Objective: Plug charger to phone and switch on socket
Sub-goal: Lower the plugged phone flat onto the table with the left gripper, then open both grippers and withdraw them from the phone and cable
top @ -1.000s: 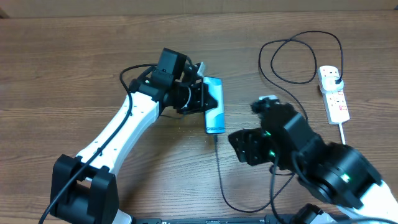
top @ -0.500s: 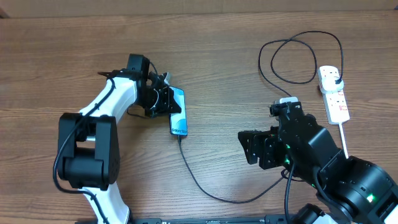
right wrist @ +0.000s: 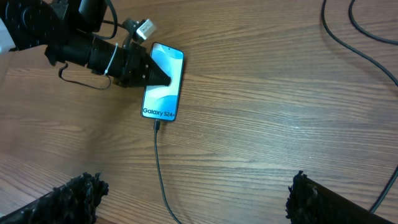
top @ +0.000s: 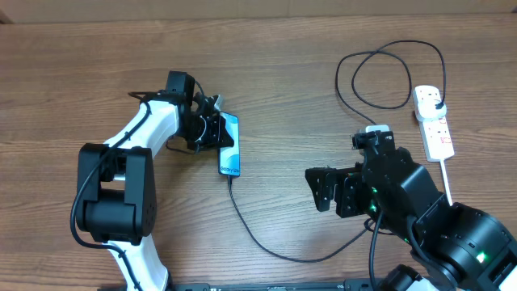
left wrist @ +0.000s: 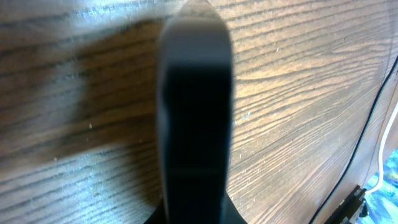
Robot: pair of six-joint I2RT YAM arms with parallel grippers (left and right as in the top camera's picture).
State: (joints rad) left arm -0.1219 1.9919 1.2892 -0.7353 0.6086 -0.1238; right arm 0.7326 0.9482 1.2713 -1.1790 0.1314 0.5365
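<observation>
The phone (top: 231,145) lies on the wooden table left of centre, its blue screen up, reading "Galaxy S24" in the right wrist view (right wrist: 163,87). My left gripper (top: 212,131) is shut on the phone's left edge. In the left wrist view my gripper is only a dark blurred bar (left wrist: 193,124). The charger's thin black cable (top: 250,230) runs from its tip in the phone's bottom edge (right wrist: 157,124), loops across the table, and ends in a white plug (top: 436,100) seated in the socket (top: 437,136). My right gripper (top: 326,191) is open and empty, right of the cable (right wrist: 193,205).
The socket's thick white cord (top: 447,182) runs toward the front right, under my right arm. The black cable forms a large loop (top: 380,77) at the back right. The table's far edge lies along the top of the overhead view.
Over the last second my left gripper carried the phone left, dragging the cable with it. My right arm drew back to the right. In the last half second almost nothing moved.
</observation>
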